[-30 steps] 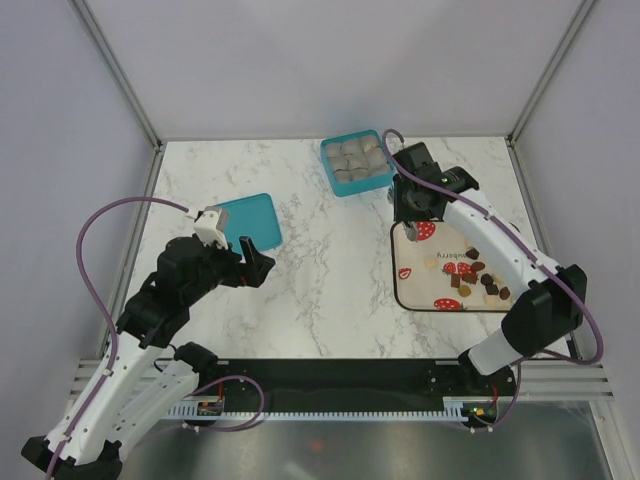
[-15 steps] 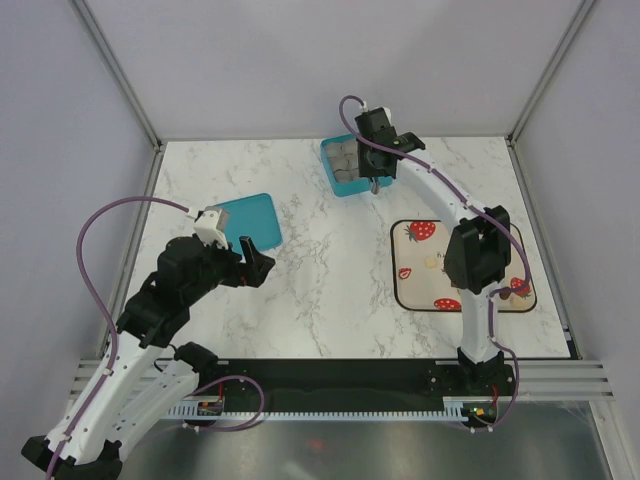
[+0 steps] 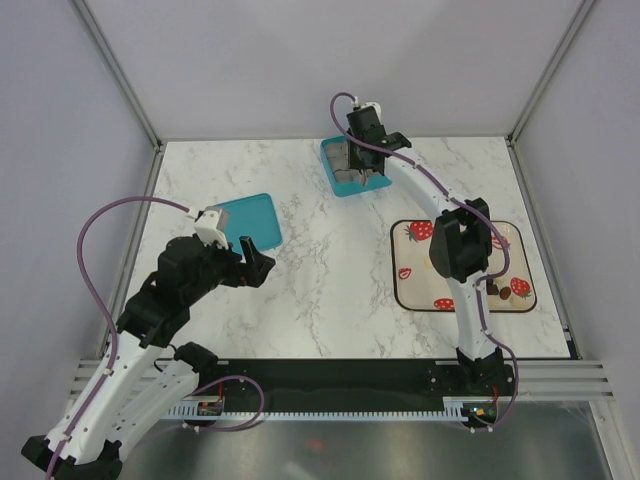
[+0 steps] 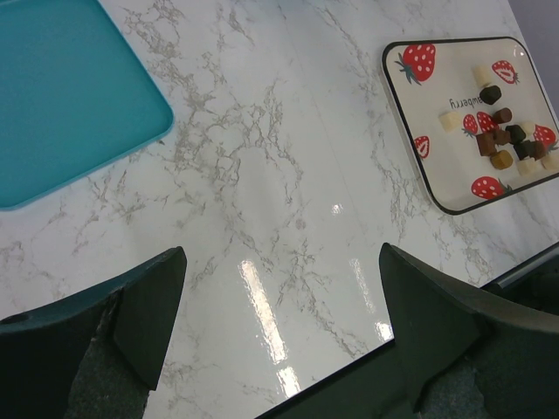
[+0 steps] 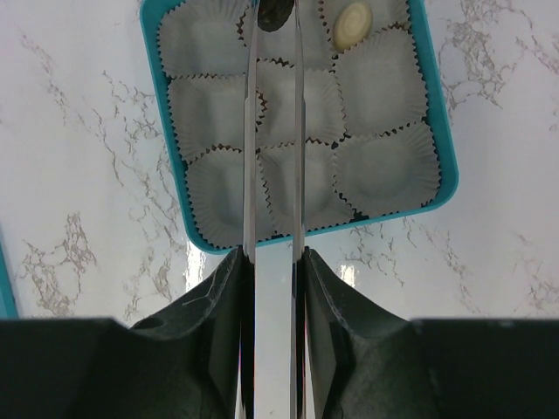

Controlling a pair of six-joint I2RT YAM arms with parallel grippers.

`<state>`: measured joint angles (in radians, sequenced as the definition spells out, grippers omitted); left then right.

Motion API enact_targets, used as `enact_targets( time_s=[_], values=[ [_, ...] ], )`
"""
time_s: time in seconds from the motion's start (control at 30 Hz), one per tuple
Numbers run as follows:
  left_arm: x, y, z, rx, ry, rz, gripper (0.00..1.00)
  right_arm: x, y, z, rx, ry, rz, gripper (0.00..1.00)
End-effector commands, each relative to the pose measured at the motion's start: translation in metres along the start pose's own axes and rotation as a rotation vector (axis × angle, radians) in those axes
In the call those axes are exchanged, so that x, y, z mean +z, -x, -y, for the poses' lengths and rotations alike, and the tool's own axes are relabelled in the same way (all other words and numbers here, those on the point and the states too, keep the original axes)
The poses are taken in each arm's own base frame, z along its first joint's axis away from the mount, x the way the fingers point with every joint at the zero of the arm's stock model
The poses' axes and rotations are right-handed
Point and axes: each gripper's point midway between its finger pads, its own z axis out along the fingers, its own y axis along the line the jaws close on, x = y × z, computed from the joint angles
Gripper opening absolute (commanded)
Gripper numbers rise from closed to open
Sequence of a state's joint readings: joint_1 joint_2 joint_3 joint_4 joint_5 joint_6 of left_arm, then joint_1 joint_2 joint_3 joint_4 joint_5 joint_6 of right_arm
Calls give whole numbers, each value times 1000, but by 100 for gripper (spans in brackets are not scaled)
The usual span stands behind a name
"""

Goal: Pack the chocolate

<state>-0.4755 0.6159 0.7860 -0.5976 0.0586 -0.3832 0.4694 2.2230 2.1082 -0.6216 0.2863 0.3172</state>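
Observation:
My right gripper (image 3: pixel 362 160) hangs over the teal box (image 3: pixel 335 182) at the back of the table. In the right wrist view its long metal fingers (image 5: pixel 251 131) are shut on a dark brown chocolate (image 5: pixel 274 13) above the box's (image 5: pixel 441 148) back row of paper cups. A whitish chocolate (image 5: pixel 353 24) lies in the cup next to it. More chocolates (image 4: pixel 507 140) lie on the strawberry-print tray (image 4: pixel 437 105), partly hidden by the right arm in the top view. My left gripper (image 3: pixel 255 262) is open and empty above the bare marble (image 4: pixel 281 253).
A flat teal lid (image 3: pixel 250 220) lies left of centre, just beyond the left gripper, and shows in the left wrist view (image 4: pixel 61 96). The strawberry tray (image 3: pixel 415 270) sits at the right. Metal frame posts stand at the back corners.
The right arm has swung from the strawberry tray back and left to over the teal box. The left arm has not moved.

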Motion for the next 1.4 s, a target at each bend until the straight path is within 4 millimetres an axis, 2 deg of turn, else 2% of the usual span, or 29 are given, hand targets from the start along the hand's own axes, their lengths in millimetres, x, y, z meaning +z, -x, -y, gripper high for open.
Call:
enact_targets(
  time_s=[0.0, 0.2, 0.4, 0.7, 0.93, 1.03, 1.07, 1.13, 1.17, 1.23, 1.27, 1.33, 1.37],
  values=[
    [0, 3, 3, 35, -18, 6, 99, 2, 24, -11, 12, 19, 75, 36],
    [0, 3, 2, 35, -15, 5, 99, 17, 14, -5, -7, -15, 58, 37],
    [1, 3, 2, 34, -12, 1, 99, 23, 7, -3, -25, -25, 45, 41],
    [2, 1, 0, 32, -6, -5, 99, 12, 30, -5, -49, -18, 99, 47],
    [2, 1, 0, 32, -6, -6, 99, 2, 36, 1, -60, -33, 110, 49],
    [2, 2, 0, 33, -5, -3, 99, -11, 40, 3, -52, -29, 110, 48],
    [2, 2, 0, 33, -5, -3, 99, -23, 47, 3, -43, -19, 123, 47],
    [2, 2, 1, 33, -8, -4, 99, -39, 49, 7, -45, -23, 115, 47],
    [2, 2, 1, 33, -9, -4, 99, -56, 53, 12, -36, -24, 125, 47],
    [2, 2, 2, 33, -12, -2, 99, -74, 48, 19, -34, -30, 109, 46],
    [2, 1, 2, 33, -14, -4, 99, -89, 43, 25, -33, -30, 99, 46],
    [1, 2, 2, 34, -16, 0, 99, -107, 28, 31, -29, -26, 58, 46],
    [0, 2, 3, 33, -17, 3, 99, -124, 13, 42, -36, -38, 24, 46]
  ],
)
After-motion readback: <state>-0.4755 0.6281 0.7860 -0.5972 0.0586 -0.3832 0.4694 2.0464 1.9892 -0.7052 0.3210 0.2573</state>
